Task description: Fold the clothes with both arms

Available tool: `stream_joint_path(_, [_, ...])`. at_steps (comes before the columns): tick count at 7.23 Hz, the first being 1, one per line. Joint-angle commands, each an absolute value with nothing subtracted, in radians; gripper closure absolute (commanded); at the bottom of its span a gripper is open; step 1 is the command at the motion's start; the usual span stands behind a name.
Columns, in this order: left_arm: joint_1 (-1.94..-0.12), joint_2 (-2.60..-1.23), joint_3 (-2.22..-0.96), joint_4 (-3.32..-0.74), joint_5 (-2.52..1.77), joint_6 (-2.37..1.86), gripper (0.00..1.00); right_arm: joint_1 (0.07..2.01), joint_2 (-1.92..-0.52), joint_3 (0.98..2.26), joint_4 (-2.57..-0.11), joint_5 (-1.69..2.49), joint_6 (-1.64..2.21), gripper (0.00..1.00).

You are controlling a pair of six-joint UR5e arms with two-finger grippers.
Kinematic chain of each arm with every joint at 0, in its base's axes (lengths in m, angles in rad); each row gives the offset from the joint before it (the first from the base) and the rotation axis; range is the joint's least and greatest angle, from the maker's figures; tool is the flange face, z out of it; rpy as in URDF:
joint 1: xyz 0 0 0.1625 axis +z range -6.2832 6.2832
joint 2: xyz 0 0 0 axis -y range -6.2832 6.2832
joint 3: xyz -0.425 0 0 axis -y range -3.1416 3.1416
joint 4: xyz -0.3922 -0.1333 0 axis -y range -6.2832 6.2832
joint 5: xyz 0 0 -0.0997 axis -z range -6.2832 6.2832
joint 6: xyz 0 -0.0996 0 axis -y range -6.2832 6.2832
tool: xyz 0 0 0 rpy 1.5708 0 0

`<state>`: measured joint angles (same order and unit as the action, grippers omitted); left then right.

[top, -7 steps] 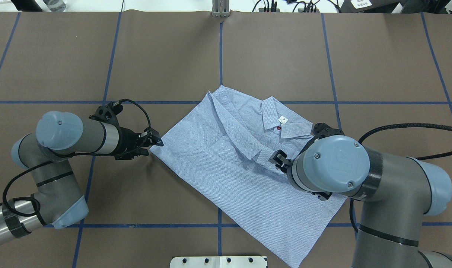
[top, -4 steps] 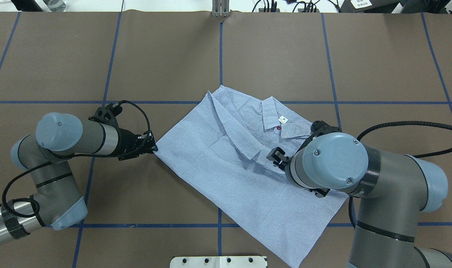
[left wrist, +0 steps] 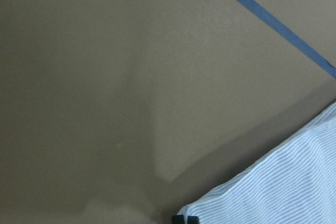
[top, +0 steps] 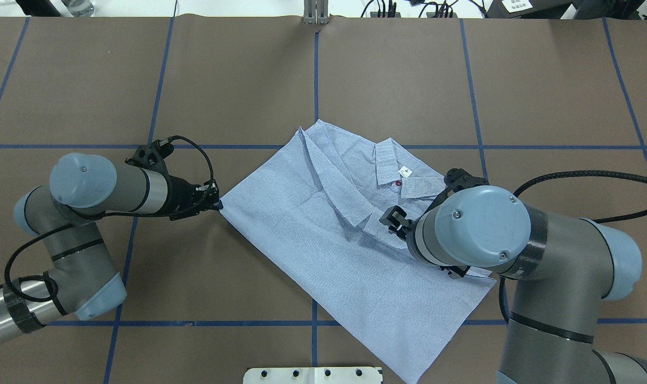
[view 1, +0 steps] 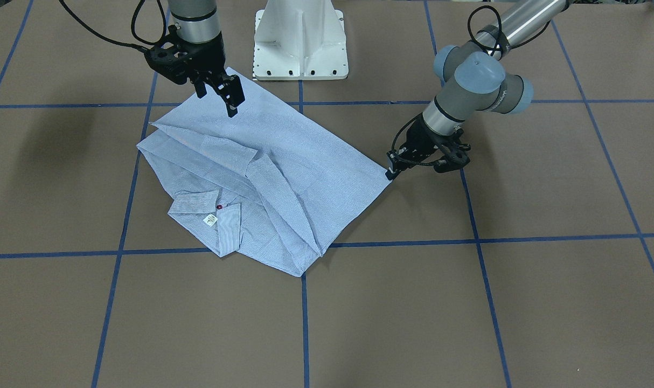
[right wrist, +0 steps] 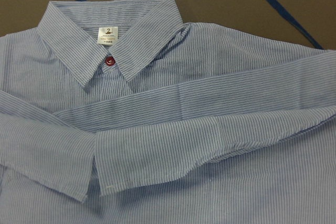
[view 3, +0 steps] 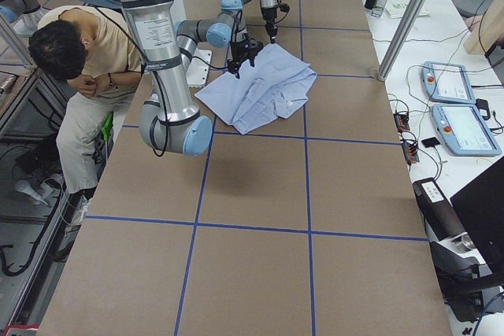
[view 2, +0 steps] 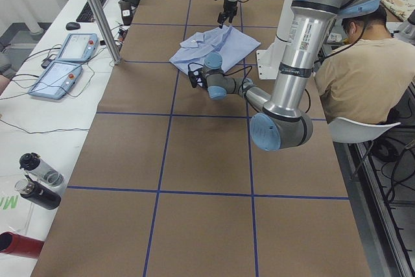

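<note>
1. The shirt (top: 323, 250) lies flat on the bench (top: 409, 80) between the two grippers. Its sleeves (right wrist: 210, 103) are folded across the front and its collar (right wrist: 110, 40) faces up.
2. The left gripper (view 1: 390, 172) has its jaws drawn narrow and pinches the shirt's outermost corner. All the cloth spreads away from its fingertips, toward the right gripper.
3. The right gripper (view 1: 217, 96) has its jaws wide and holds nothing. It hangs above the shirt, with the folded sleeves beneath it and the collar just beyond.
4. The shirt's long axis runs obliquely across the bench. The long edge that starts at the pinched corner ends in a free corner (top: 409, 380) near the robot's base.
5. Judgement: the free corner lies well apart from the left gripper and nearer the right gripper. A two-arm fold therefore calls for the right arm to take that corner.
</note>
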<state>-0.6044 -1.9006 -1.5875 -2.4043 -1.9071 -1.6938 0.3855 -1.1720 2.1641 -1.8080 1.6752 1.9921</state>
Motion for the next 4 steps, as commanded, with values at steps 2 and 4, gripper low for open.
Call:
stream_joint_path(2, [-0.800, -2.191, -1.247, -2.402, -1.908, -1.618, 1.00, 0.400, -1.172, 2.166, -1.807, 1.674, 1.999, 0.00])
stream_joint_path(4, [-0.836, -2.375, -1.020, -2.411, -1.805, -1.542, 1.00, 0.405, -1.172, 2.149, -1.804, 1.666, 1.988, 0.00])
